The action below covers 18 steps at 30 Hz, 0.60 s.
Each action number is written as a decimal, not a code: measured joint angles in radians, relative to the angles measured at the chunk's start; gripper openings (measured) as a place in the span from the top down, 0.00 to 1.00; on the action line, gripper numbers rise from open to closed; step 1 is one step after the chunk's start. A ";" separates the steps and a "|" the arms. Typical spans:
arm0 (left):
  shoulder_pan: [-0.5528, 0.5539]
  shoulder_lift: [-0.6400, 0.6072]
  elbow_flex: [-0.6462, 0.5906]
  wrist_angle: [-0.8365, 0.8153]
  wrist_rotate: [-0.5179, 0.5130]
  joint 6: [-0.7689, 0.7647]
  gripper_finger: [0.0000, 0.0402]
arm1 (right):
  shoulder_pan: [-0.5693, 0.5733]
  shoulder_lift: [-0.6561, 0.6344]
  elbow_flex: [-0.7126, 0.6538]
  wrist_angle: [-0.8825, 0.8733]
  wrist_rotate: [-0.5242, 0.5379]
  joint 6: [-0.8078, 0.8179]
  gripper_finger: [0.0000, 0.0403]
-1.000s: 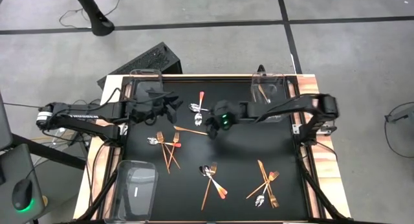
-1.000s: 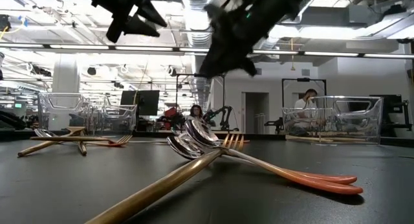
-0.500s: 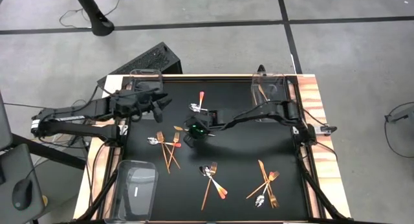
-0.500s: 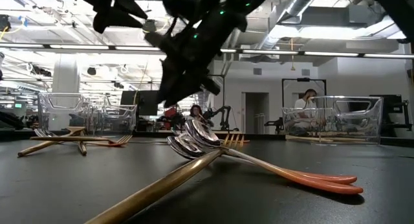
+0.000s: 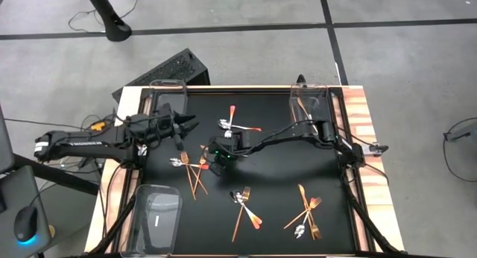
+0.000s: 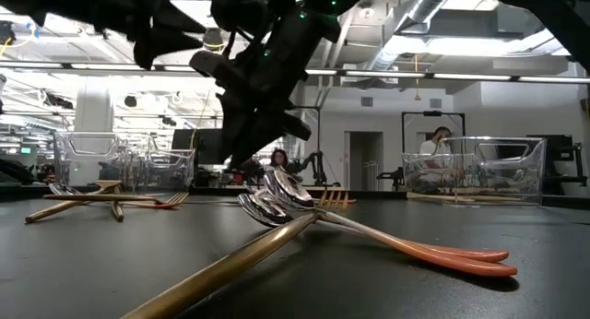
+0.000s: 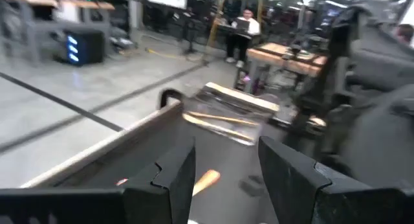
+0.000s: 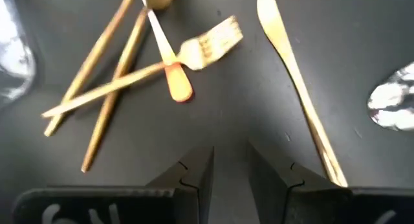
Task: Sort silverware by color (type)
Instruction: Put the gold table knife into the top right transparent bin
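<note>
A: Where's the right gripper (image 5: pixel 217 162)?

B: We see it reached far across the black worktop (image 5: pixel 276 183), low over the left-centre pile (image 5: pixel 192 167) of silverware. Wrist view: its fingers (image 8: pixel 194 173) stand parted w/ a narrow gap, nothing between them. Just beyond them lie a gold fork (image 8: pixel 210 44), an orange-handled spoon (image 8: pixel 169 67) crossing it, two copper handles (image 8: pixel 103 81), and a gold knife (image 8: pixel 294 75) off to one side.

A: Left gripper?

B: We've got it (image 5: pixel 188 124) up near the far-left corner, by the clear bin (image 5: pixel 168 88) there. Fingers (image 7: pixel 174 175) spread, empty – an orange handle tip (image 7: pixel 206 180) shows on the worktop past them.

A: Rest of the silverware?

B: Scattered in clumps. Silver spoon bowl and orange handles (image 5: pixel 232 124) at far centre; fork and spoons w/ a long copper piece (image 5: pixel 244 202) at near centre; gold forks and knives crossed (image 5: pixel 307 212) at near right. Some pieces sit in the far-right bin (image 5: pixel 307 103). Near-left bin (image 5: pixel 155 217) holds one small pale item, can't tell what.

A: Low view?

B: Near-centre clump (image 6: pixel 304 213) fills the foreground, spoons over a gold handle, orange handles running right. Right gripper (image 6: pixel 247 139) hangs above and behind it.
</note>
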<state>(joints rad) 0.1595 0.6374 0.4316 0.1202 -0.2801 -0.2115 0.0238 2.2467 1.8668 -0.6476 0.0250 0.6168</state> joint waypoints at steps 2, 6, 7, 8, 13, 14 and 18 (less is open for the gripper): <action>0.002 -0.004 -0.008 0.001 -0.028 0.017 0.61 | 0.002 0.000 0.008 -0.024 0.000 -0.017 0.72; 0.002 -0.023 -0.009 -0.010 0.000 -0.054 0.61 | 0.003 0.000 0.010 -0.024 0.000 -0.050 0.72; 0.002 -0.031 -0.009 -0.003 0.018 -0.086 0.61 | 0.003 0.000 0.010 -0.016 0.000 -0.070 0.72; 0.002 -0.043 -0.007 -0.005 0.035 -0.112 0.61 | 0.002 0.000 0.010 -0.006 0.000 -0.091 0.72; -0.011 -0.124 -0.009 -0.116 0.092 -0.146 0.61 | -0.014 0.000 0.010 0.043 0.003 -0.214 0.72; -0.014 -0.137 -0.009 -0.133 0.091 -0.145 0.61 | -0.019 0.000 0.010 0.047 0.007 -0.236 0.72; -0.015 -0.152 -0.008 -0.150 0.058 -0.115 0.61 | -0.049 0.000 0.010 0.048 0.024 -0.302 0.72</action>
<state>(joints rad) 0.1440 0.4850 0.4236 -0.0299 -0.2220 -0.3268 -0.0250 2.2467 1.8767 -0.5997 0.0485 0.3149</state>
